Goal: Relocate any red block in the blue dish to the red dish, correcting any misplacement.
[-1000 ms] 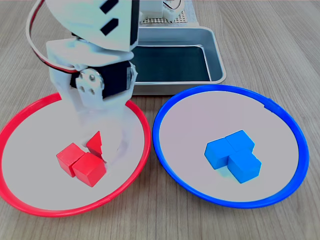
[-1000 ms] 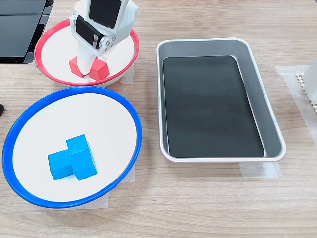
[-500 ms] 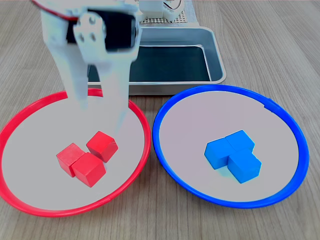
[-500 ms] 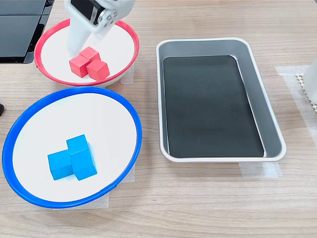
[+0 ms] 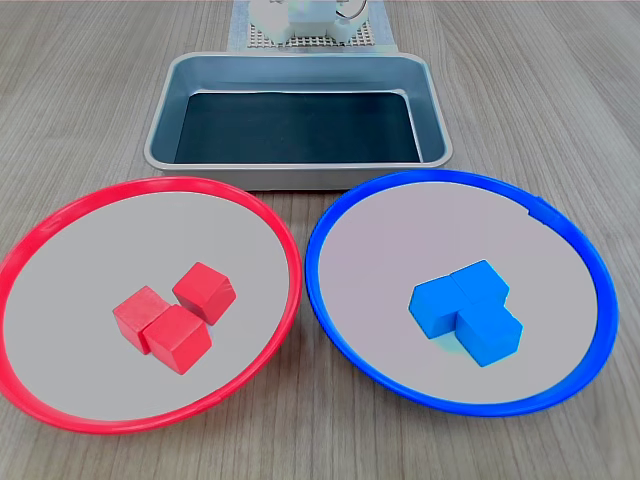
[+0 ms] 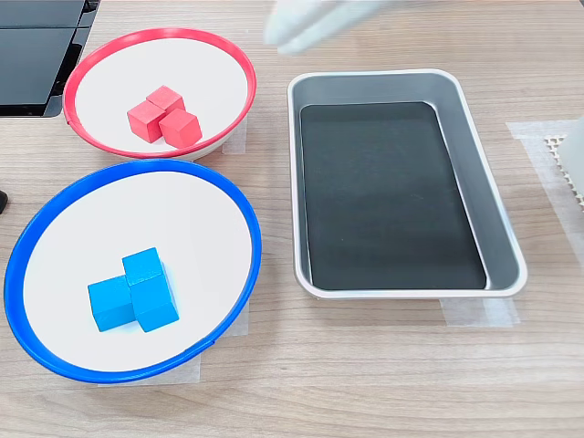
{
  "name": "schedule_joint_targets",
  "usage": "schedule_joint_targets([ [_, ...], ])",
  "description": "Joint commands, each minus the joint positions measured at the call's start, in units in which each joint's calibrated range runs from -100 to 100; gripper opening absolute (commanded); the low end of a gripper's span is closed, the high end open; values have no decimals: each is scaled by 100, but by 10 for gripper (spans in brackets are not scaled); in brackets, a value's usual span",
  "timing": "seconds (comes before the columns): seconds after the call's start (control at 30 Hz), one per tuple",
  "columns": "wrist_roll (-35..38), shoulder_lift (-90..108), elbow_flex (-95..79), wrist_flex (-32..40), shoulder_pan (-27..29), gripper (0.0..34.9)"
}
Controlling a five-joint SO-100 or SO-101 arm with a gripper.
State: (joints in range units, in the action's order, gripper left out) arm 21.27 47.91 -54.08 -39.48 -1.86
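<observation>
gripper: white blurred gripper [image 6: 319, 23] at 12 o'clock edge of the second exterior view, above the wood table between red dish and tray; jaws too smeared, cannot tell if apart or together; nothing seen in it; out of frame in the first exterior view
red dish: large shallow round red-rimmed dish with pale grey inside [image 5: 60, 215] [image 6: 96, 73], at 8 o'clock in the first exterior view, 11 o'clock in the second exterior view
red block: three small plain red cubes [image 5: 172, 316] [image 6: 164, 116] in a touching cluster inside the red dish, near its centre; cannot tell which one is the task's
blue dish: large shallow round blue-rimmed dish with pale grey inside [image 5: 560, 230] [image 6: 55, 219], just beside the red dish, rims near but apart; no red in it
blue blocks: bright blue cubes [image 5: 466, 311] [image 6: 133, 291] clustered touching, inside the blue dish
tray: rectangular metal tray with dark floor [image 5: 160, 125] [image 6: 474, 155], at 12 o'clock in the first exterior view, 3 o'clock in the second exterior view; interior bare
arm base: white base part [image 5: 300, 18] on mesh pad past the tray, 12 o'clock in the first exterior view
table: light wood-grain tabletop [image 5: 560, 90] [image 6: 365, 365]
</observation>
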Motion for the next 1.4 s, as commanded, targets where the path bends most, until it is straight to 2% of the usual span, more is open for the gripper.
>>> schedule_joint_targets([
  [0.0,-557,1746,-1242,72,-120,4],
  [0.3,-1387,3495,-2671,81,-92,4],
  [0.7,-1665,5004,-4018,-472,-129,4],
  [0.97,-1998,5098,-4300,-769,21,4],
  [1.37,-2315,5107,-4592,-745,31,4],
])
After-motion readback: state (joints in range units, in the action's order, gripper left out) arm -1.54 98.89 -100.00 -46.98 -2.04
